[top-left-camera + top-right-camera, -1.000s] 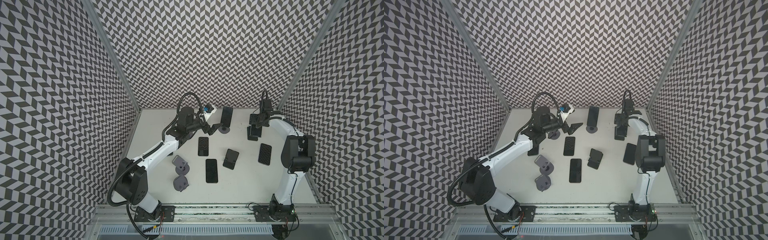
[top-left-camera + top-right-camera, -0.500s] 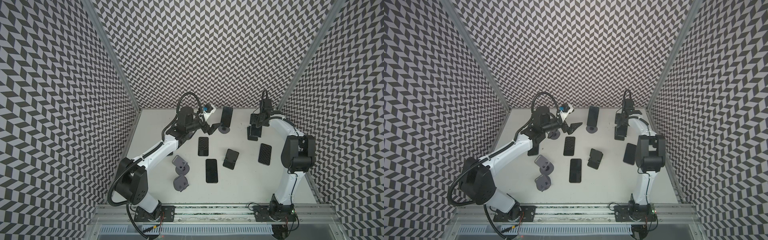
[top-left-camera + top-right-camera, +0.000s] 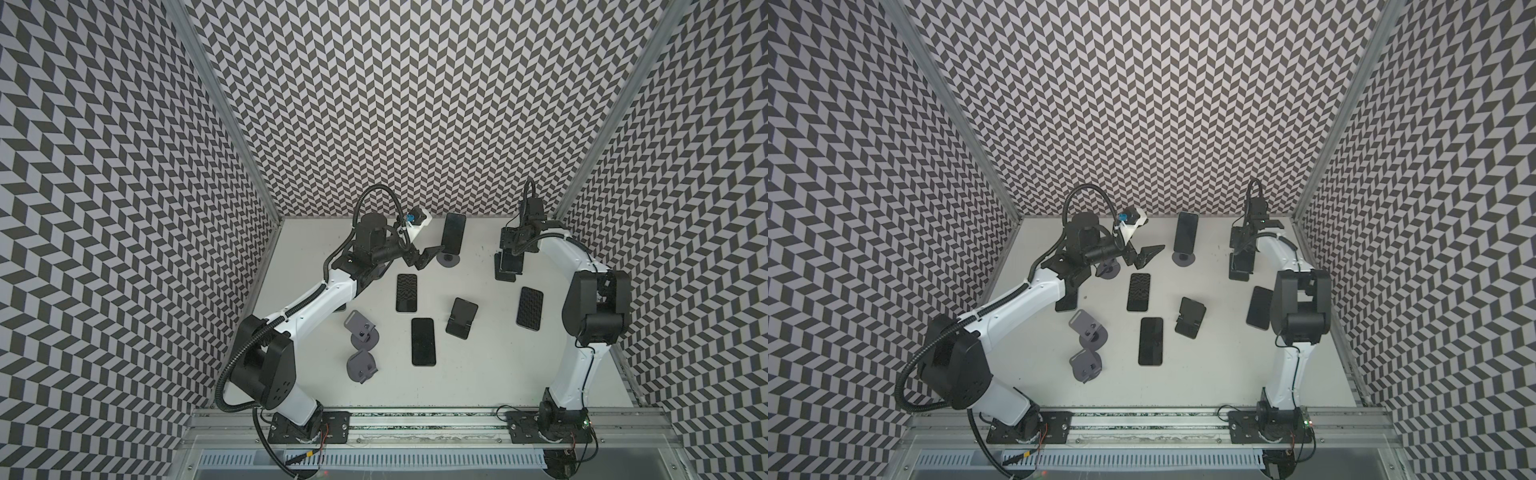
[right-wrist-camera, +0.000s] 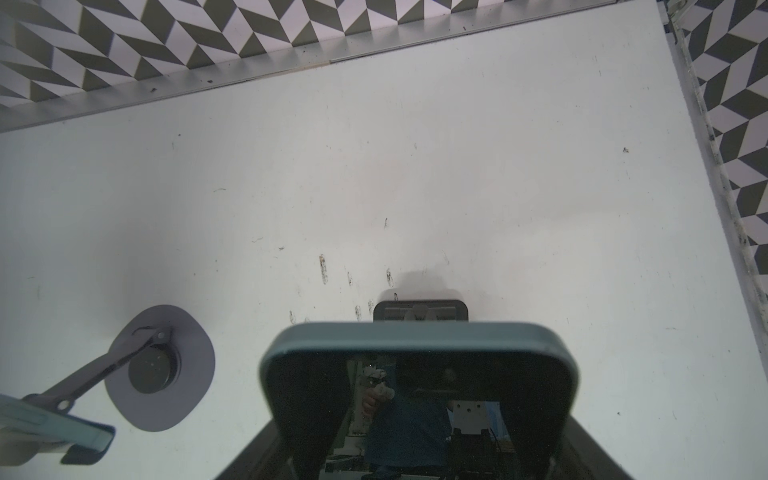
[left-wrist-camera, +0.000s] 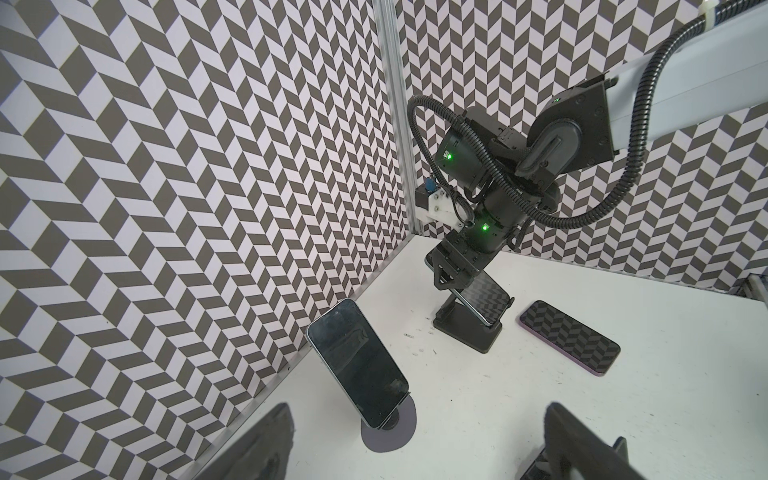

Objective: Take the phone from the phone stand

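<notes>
Black phone stand (image 5: 462,329) stood at the back right of the table (image 3: 478,374). The phone (image 5: 486,297) leaned in its cradle, lower edge down against the lip. The right hand (image 5: 451,277) had closed narrow on the phone's upper end. The right wrist view showed the teal-edged top of the phone between its fingers, with the stand's foot just beyond.

Step in hand, as judged: grip made, lift not yet begun, phone seated in the stand.

Next move, as judged: draw the phone up and away along the line of its lean so the lower edge clears the lip. The stand looked light and could drag along with it. After that, lay the phone on bare table.

The left hand (image 3: 430,257) hung with fingers wide and nothing between them. It was near a second phone (image 3: 452,232) propped on a round-footed stand (image 3: 449,260) at back centre, and apart from it as far as the top views showed.

No boxes or trays were on the table; the stands were the only holders. Two held phones, as noted. Two grey stands (image 3: 362,331) at front left were empty, and so was a folding stand (image 3: 461,318) in the middle. Other phones (image 3: 423,341) lay flat on the table.
</notes>
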{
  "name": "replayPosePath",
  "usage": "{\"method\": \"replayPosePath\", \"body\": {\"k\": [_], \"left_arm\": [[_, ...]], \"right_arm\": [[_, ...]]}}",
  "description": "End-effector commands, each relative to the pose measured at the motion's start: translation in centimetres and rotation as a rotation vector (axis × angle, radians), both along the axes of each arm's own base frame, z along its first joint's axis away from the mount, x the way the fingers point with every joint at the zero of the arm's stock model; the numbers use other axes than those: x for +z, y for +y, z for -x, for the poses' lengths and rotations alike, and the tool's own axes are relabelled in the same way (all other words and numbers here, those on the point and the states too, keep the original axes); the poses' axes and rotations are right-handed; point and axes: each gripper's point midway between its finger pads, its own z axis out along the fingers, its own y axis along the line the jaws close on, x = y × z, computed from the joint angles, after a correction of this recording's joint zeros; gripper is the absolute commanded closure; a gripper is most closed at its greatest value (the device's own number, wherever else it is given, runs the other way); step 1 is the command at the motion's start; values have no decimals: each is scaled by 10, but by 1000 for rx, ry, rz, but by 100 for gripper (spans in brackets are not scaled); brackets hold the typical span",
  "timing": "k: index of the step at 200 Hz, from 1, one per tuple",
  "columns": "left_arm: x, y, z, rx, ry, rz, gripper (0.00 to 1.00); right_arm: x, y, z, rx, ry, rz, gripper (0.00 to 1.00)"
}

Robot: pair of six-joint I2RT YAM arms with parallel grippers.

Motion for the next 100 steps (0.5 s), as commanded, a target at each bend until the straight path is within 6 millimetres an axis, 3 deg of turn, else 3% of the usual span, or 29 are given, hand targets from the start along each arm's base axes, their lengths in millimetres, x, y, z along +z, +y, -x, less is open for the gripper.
{"method": "replayPosePath", "body": {"k": [1,100], "left_arm": [[5,3,3,-11,-25,-2,6],[3,7,4,-4,-18,-1,6]], "right_arm": [[39,-4,-7,-3,-85,12,37],[63,-2,-11,-1,-127,5,38]]}}
